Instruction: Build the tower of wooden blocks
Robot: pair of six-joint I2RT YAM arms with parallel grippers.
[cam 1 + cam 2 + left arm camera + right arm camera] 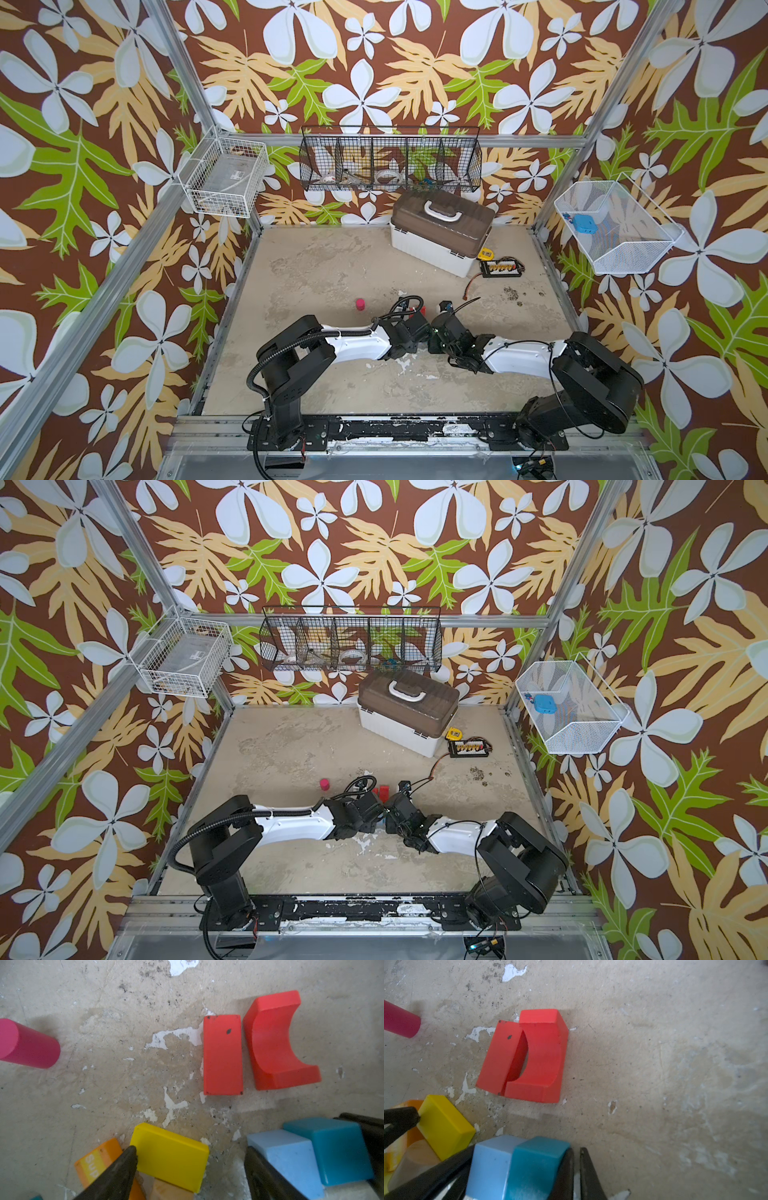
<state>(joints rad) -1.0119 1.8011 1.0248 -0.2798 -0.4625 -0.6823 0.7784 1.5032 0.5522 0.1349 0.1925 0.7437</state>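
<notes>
Both top views show only the pink cylinder [360, 304] and red blocks [385, 792] on the tabletop [332, 266], the other pieces being covered from above. The left wrist view shows the left end effector [190, 1148] spread, one finger [120, 1169] touching the yellow block [172, 1159] that lies between its fingers, the other just beside the light blue block [291, 1159]. The right wrist view shows the right end effector [576, 1150] pressed together on nothing, just beside the teal block [535, 1163], with the red arch [544, 1057] and red slab [500, 1057] well clear beyond.
</notes>
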